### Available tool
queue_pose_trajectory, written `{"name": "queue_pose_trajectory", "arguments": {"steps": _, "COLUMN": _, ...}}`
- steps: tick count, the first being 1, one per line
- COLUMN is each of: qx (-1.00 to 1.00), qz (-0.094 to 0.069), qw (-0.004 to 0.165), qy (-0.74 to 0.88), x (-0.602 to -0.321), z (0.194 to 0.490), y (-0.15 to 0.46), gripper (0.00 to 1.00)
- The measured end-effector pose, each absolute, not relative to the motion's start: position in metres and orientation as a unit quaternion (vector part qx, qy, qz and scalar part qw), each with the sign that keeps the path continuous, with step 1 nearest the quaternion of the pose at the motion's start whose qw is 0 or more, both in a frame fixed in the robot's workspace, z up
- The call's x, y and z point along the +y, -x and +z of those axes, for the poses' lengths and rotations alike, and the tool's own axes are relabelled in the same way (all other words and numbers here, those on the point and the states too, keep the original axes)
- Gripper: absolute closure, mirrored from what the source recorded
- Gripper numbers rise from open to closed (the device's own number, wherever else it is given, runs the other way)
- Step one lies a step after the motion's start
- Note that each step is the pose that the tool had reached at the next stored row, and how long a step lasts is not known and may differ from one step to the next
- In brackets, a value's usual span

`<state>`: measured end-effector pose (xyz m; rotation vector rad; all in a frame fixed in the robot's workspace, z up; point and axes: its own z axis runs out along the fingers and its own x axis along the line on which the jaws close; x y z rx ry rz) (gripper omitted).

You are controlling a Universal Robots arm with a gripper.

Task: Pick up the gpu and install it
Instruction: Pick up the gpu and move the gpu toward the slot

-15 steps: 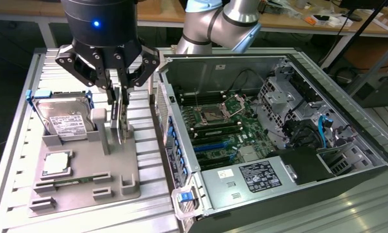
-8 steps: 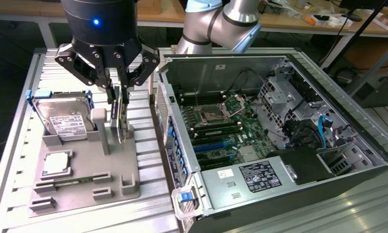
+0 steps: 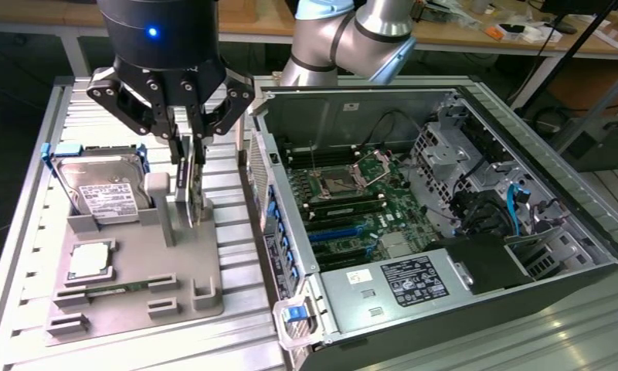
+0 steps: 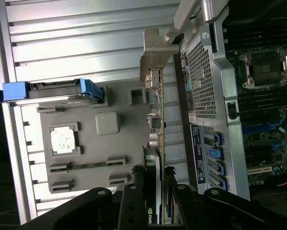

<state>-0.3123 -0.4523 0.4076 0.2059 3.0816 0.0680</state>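
The gpu (image 3: 195, 189) stands on edge over the grey parts holder (image 3: 134, 309), a thin card with its silver bracket (image 4: 153, 57) at one end. My gripper (image 3: 188, 151) hangs straight above it, one black finger on each face, shut on the card's upper edge. In the wrist view the gpu (image 4: 159, 124) runs edge-on out from between the fingers (image 4: 134, 201). Its lower edge is level with the holder's upright posts; whether it still rests in the slot is unclear. The open computer case (image 3: 361, 91) lies to the exterior view's right, with blue expansion slots (image 3: 340, 228) on its motherboard.
On the holder sit a silver hard drive (image 3: 103, 189) with a white label, a processor chip (image 3: 90, 261) and a narrow green memory stick (image 3: 113, 290). The case's perforated rear wall (image 4: 201, 76) stands close beside the card. A silver power supply (image 3: 412, 282) fills the case's near corner.
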Motion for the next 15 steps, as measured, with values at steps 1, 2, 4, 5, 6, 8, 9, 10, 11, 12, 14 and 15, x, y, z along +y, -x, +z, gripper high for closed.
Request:
{"name": "queue_pose_trajectory", "arguments": {"steps": 1, "qx": 0.997, "qz": 0.022, "qw": 0.026, "qy": -0.067, "x": -0.4523, "z": 0.4079, "y": 0.3123, "gripper": 0.73}}
{"name": "queue_pose_trajectory", "arguments": {"steps": 2, "qx": 0.997, "qz": 0.022, "qw": 0.026, "qy": -0.067, "x": -0.4523, "z": 0.4083, "y": 0.3123, "gripper": 0.73}}
{"name": "queue_pose_trajectory", "arguments": {"steps": 4, "qx": 0.997, "qz": 0.022, "qw": 0.026, "qy": -0.067, "x": -0.4523, "z": 0.4088, "y": 0.3123, "gripper": 0.73}}
{"name": "queue_pose_trajectory", "arguments": {"steps": 5, "qx": 0.997, "qz": 0.022, "qw": 0.026, "qy": -0.067, "x": -0.4522, "z": 0.4092, "y": 0.3123, "gripper": 0.73}}
{"name": "queue_pose_trajectory", "arguments": {"steps": 6, "qx": 0.997, "qz": 0.022, "qw": 0.026, "qy": -0.067, "x": -0.4523, "z": 0.4098, "y": 0.3123, "gripper": 0.73}}
{"name": "queue_pose_trajectory", "arguments": {"steps": 8, "qx": 0.997, "qz": 0.022, "qw": 0.026, "qy": -0.067, "x": -0.4522, "z": 0.4111, "y": 0.3123, "gripper": 0.73}}
{"name": "queue_pose_trajectory", "arguments": {"steps": 9, "qx": 0.997, "qz": 0.022, "qw": 0.026, "qy": -0.067, "x": -0.4523, "z": 0.4115, "y": 0.3123, "gripper": 0.73}}
{"name": "queue_pose_trajectory", "arguments": {"steps": 10, "qx": 0.997, "qz": 0.022, "qw": 0.026, "qy": -0.067, "x": -0.4522, "z": 0.412, "y": 0.3123, "gripper": 0.73}}
{"name": "queue_pose_trajectory", "arguments": {"steps": 11, "qx": 0.997, "qz": 0.022, "qw": 0.026, "qy": -0.067, "x": -0.4523, "z": 0.4124, "y": 0.3123, "gripper": 0.73}}
{"name": "queue_pose_trajectory", "arguments": {"steps": 12, "qx": 0.997, "qz": 0.022, "qw": 0.026, "qy": -0.067, "x": -0.4522, "z": 0.4129, "y": 0.3123, "gripper": 0.73}}
{"name": "queue_pose_trajectory", "arguments": {"steps": 14, "qx": 0.997, "qz": 0.022, "qw": 0.026, "qy": -0.067, "x": -0.4523, "z": 0.4141, "y": 0.3123, "gripper": 0.73}}
{"name": "queue_pose_trajectory", "arguments": {"steps": 15, "qx": 0.997, "qz": 0.022, "qw": 0.026, "qy": -0.067, "x": -0.4522, "z": 0.415, "y": 0.3123, "gripper": 0.73}}
